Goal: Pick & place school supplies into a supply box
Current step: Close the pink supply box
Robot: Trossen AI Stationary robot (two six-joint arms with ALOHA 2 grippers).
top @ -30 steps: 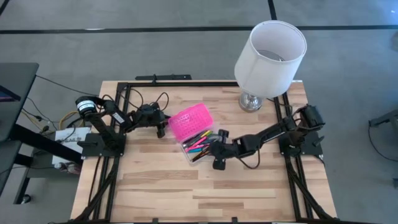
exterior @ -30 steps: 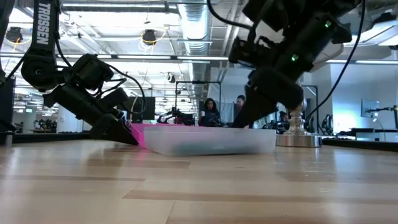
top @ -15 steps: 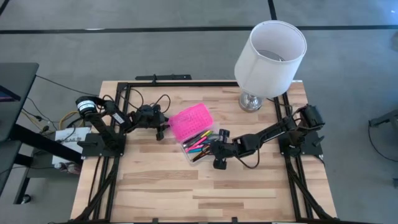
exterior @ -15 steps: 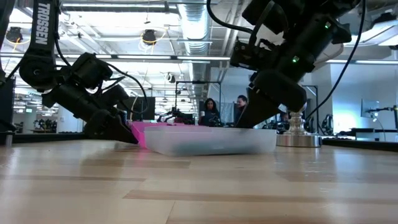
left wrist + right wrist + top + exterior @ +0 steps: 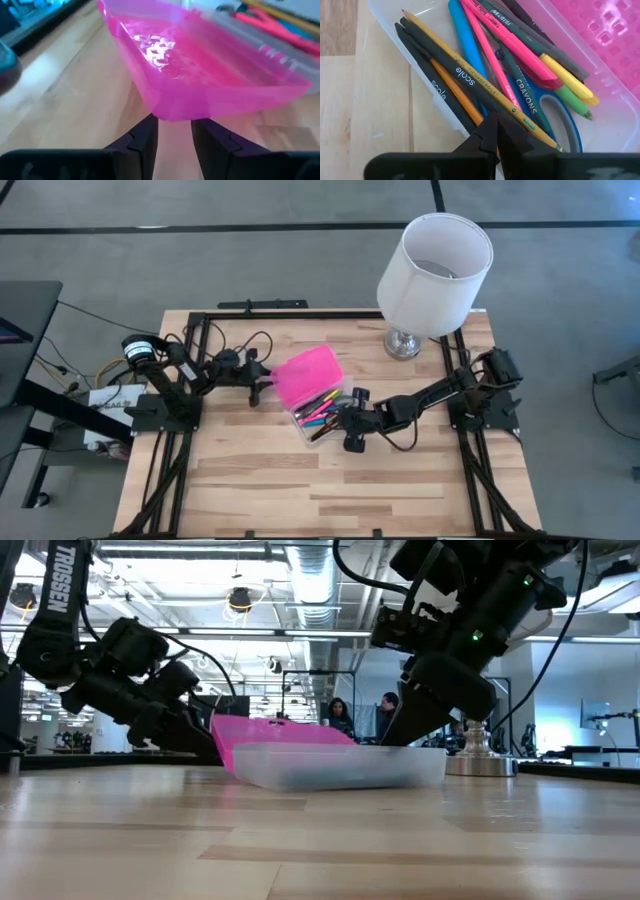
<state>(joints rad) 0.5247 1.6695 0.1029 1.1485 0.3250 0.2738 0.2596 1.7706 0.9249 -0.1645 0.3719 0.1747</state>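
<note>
The supply box (image 5: 322, 418) is a clear tray at the table's middle, holding pens, pencils, markers (image 5: 510, 65) and blue-handled scissors (image 5: 566, 122). Its pink lid (image 5: 308, 373) is joined along the tray's far-left side and stands tilted up (image 5: 270, 735). My left gripper (image 5: 258, 387) is at the lid's short left end, low over the table, its fingers apart. My right gripper (image 5: 338, 416) is shut, slanting down into the tray over the supplies. My left gripper has its two fingertips (image 5: 145, 135) under the lid's short left end, coming nearly level from the table's left. Nothing lies between the fingers. The lid rests on them, its free edge clear of the table and its other edge at the tray. My right gripper has its shut fingertips (image 5: 490, 131) on a yellow pencil (image 5: 470, 82) and black pens near the tray's wall. It comes slanting down from the table's right. The supplies lie flat in the tray.
A white lamp (image 5: 435, 265) stands at the table's far right, its metal foot (image 5: 478, 762) behind the tray. Black frame rails run along both table sides. Bare wood lies toward the near edge. People stand in the room beyond.
My left gripper has tipped its fingers upward while rising and shifting a little. The lid's free edge has risen higher, so the lid has swung further up, its joined edge staying at the tray. My right gripper has kept still.
</note>
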